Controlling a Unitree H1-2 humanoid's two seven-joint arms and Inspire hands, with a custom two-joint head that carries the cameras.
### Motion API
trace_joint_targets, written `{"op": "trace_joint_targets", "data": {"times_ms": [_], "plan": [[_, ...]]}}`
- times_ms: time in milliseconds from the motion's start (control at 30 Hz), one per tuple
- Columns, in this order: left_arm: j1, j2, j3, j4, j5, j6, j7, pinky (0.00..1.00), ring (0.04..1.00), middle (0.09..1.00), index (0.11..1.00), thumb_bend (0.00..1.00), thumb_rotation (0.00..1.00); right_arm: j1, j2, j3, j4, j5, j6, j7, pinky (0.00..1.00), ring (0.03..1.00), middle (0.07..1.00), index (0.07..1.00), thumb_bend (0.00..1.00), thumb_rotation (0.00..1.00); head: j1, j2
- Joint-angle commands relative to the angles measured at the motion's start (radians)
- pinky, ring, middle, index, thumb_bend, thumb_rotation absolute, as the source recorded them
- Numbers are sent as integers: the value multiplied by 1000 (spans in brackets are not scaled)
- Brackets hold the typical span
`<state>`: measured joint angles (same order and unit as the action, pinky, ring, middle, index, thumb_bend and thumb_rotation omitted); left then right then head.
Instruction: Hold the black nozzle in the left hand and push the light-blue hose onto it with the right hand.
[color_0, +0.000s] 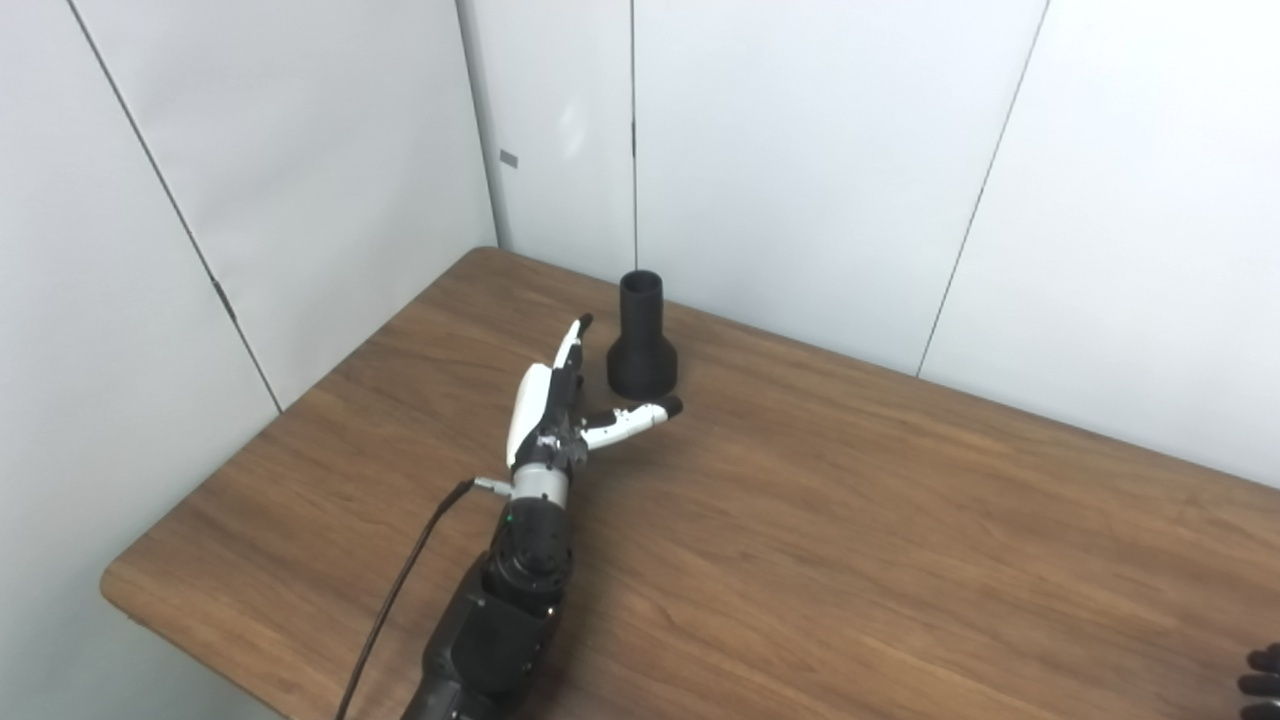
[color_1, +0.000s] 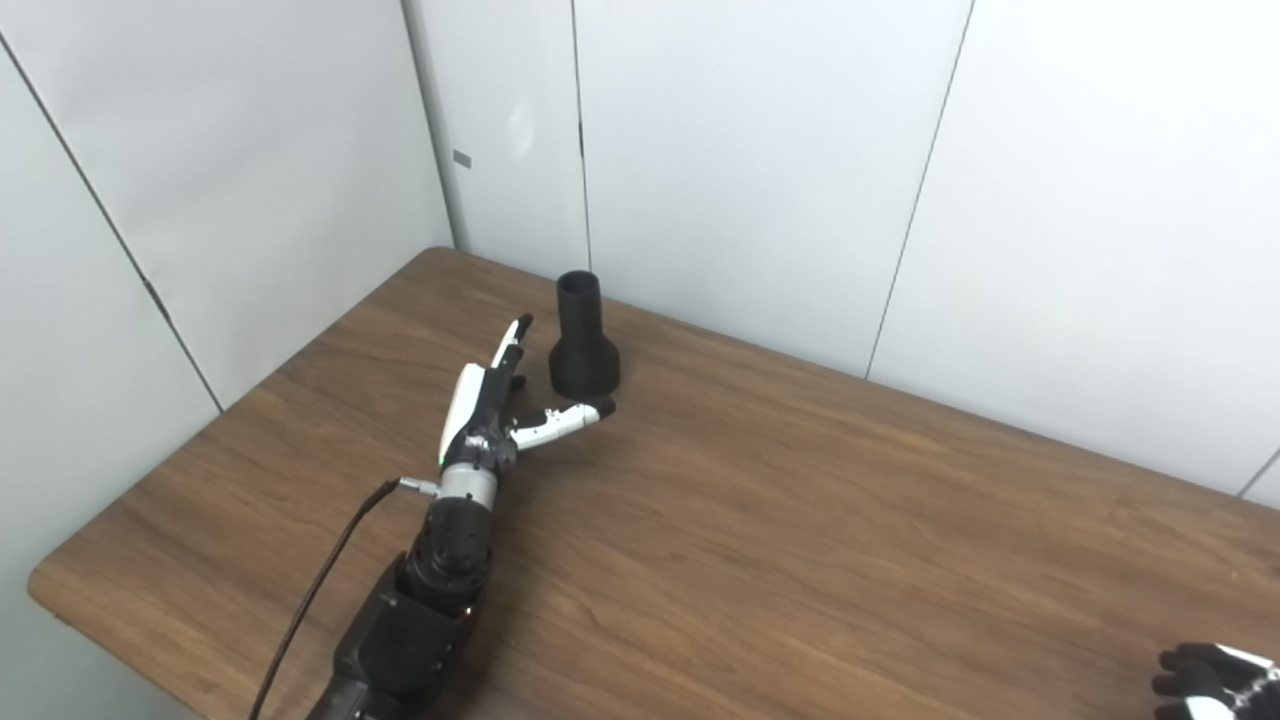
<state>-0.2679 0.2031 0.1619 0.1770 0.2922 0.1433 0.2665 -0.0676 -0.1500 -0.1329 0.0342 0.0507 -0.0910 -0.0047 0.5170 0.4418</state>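
1. We see the black nozzle (color_0: 641, 338) standing upright, wide end down, near the bench's (color_0: 850, 520) far edge.
2. Our left hand (color_0: 560, 405) is spread and holding nothing, just beside the nozzle, thumb near its base.
3. Our right hand (color_1: 1215, 682) barely shows at the corner; we cannot tell its state.

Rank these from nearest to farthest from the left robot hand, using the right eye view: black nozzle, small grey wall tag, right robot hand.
From the left robot hand:
1. Black nozzle, upright just beyond the fingertips.
2. Small grey wall tag, on the wall behind the table's far corner.
3. Right robot hand, at the bottom right edge.
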Motion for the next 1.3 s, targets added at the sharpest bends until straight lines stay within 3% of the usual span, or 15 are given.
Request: {"op": "trace_joint_targets", "data": {"times_ms": [0, 200, 400, 667, 800, 967, 1267], "plan": [[-41, 19, -11, 14, 20, 3, 10, 867, 942, 993, 1000, 1000, 306, -23, -8, -5, -34, 2, -39, 1, 379, 508, 543, 507, 601, 534, 0, 1], [-75, 34, -25, 98, 43, -7, 31, 814, 900, 963, 1000, 1000, 301, -21, -8, -4, -39, -4, -40, -1, 374, 508, 545, 505, 625, 549, -3, 1], [-96, 52, -54, 163, 60, -7, 38, 782, 892, 970, 1000, 1000, 374, -19, -12, -9, -36, -5, -49, -2, 372, 501, 538, 501, 663, 561, -6, 5], [-122, 75, -76, 240, 68, -9, 35, 815, 921, 976, 1000, 1000, 382, -14, -10, -8, -45, -3, -32, -2, 369, 499, 537, 499, 682, 555, -16, 2], [-134, 82, -82, 259, 68, 6, 28, 814, 926, 979, 1000, 1000, 377, -12, -8, -9, -49, 1, -30, -3, 367, 495, 533, 494, 689, 551, -20, 3], [-158, 86, -85, 325, 61, -32, 43, 761, 881, 956, 977, 1000, 332, -9, -11, -8, -50, -6, -36, -3, 368, 498, 536, 497, 687, 558, -24, 5], [-179, 108, -129, 348, 74, 9, 12, 731, 856, 932, 934, 1000, 330, -3, -11, -10, -56, 4, -39, 1, 380, 504, 541, 502, 664, 533, -31, 10]]}}
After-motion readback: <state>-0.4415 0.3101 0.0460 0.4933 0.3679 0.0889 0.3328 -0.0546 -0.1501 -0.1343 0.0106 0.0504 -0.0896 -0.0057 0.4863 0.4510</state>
